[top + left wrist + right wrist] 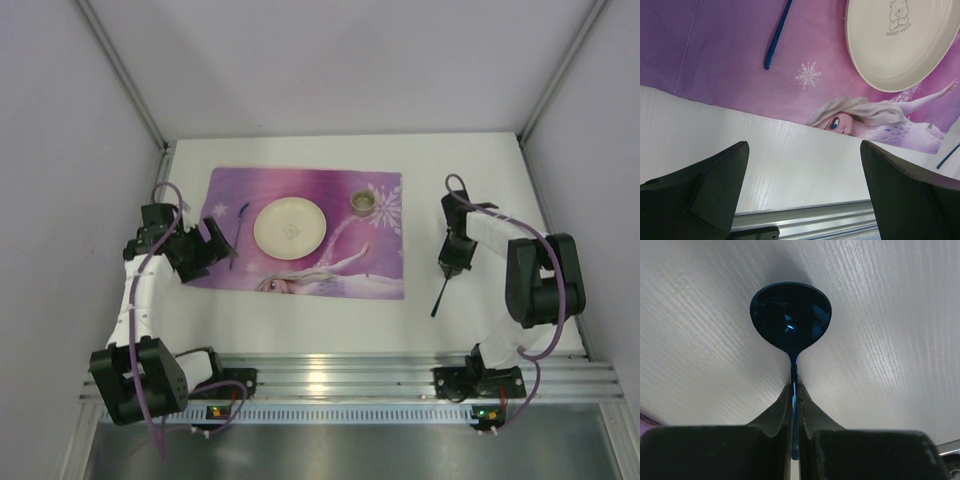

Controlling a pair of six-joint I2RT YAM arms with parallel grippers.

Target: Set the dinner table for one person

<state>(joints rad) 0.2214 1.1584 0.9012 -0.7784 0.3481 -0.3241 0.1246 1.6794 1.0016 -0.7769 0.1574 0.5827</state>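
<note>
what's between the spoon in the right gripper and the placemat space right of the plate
Nothing visible. From the spoon it is bare dinner table, then open placemat up to the plate; the cup sits farther back, off that line.

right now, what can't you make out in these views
- blue utensil: in the left wrist view the top edge cuts off its head, and it is too small in the top view to tell fork from knife
- cup contents: top view, too small
- plate: left wrist view, cut off by the top and right edges
</note>
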